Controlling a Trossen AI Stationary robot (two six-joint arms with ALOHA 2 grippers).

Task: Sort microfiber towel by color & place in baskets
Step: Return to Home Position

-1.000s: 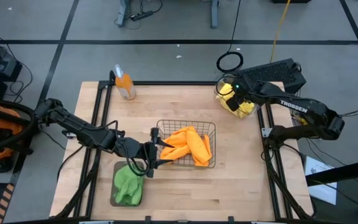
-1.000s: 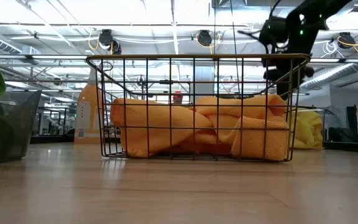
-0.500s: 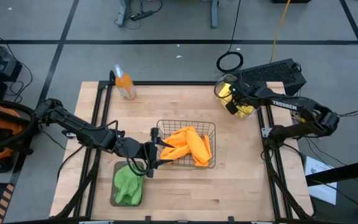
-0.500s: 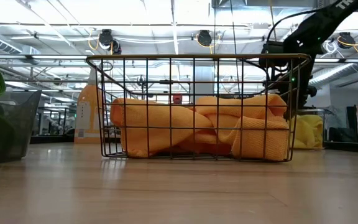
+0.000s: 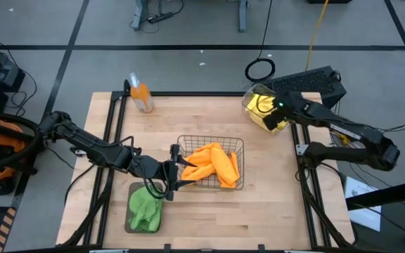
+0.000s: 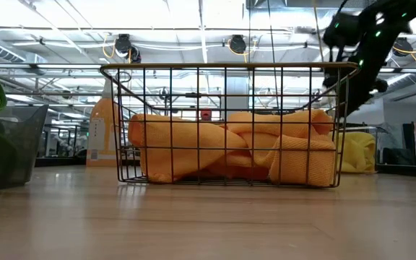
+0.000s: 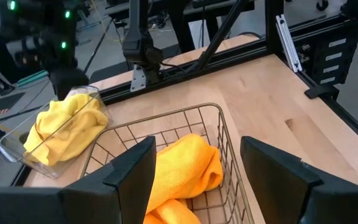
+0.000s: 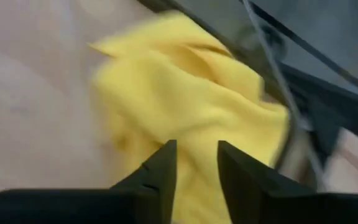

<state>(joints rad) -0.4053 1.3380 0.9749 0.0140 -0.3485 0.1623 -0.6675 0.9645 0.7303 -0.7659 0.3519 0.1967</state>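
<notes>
Orange towels lie in the dark wire-mesh basket at the table's middle. A green towel fills the grey tray near the front edge. Yellow towels lie in the clear tub at the far right corner. My left gripper stands open at the wire basket's left side, above its rim, with nothing between its fingers. My right gripper hangs over the yellow towels, tilted downward. Its fingers are a little apart, with nothing between them.
An orange bottle stands at the far left of the table. Black frame rails run along the left and right sides. Bare wood lies in front of the basket and between the bottle and the tub.
My right gripper dipped down into the clear tub and has since risen again and drawn back toward the table's right edge. The yellow towels have stayed in the tub.
</notes>
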